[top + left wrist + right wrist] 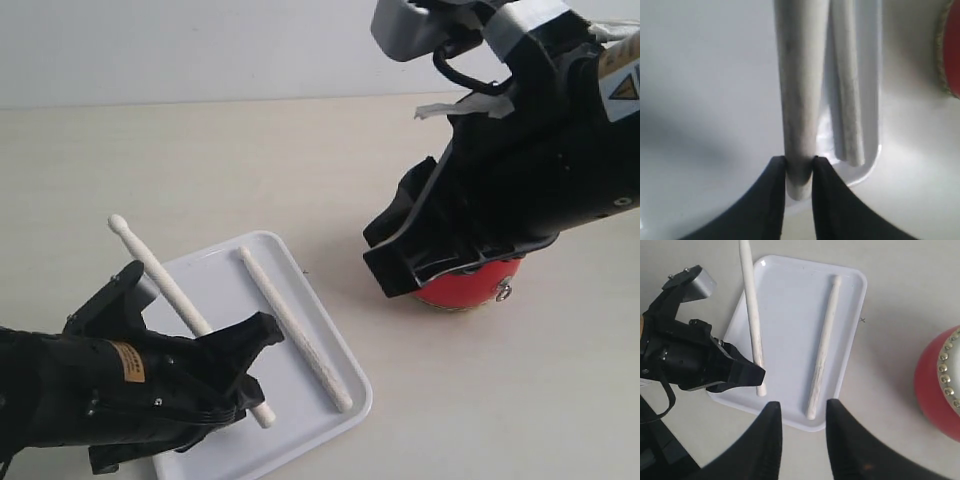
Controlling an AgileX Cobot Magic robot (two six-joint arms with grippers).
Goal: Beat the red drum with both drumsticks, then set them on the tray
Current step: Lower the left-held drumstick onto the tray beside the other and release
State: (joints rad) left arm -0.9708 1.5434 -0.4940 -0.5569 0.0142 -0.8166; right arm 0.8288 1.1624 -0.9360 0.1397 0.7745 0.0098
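The white tray (225, 272) lies at the front left of the table. One drumstick (295, 330) rests lengthwise in it. My left gripper (242, 365) is shut on the butt end of the other drumstick (160, 270), which slants over the tray with its rounded tip past the far rim. The left wrist view shows this held stick (800, 100) pinched between the jaws, with the lying stick (847, 100) beside it. To the right stands the red drum (465, 288), mostly hidden under my right arm. My right gripper (802, 407) is open and empty, above the table between tray (790, 300) and drum (935, 385).
The pale tabletop (300, 170) stretches behind the tray to a white wall. The right arm's bulky body (540, 150) hangs over the drum and fills the upper right of the exterior view.
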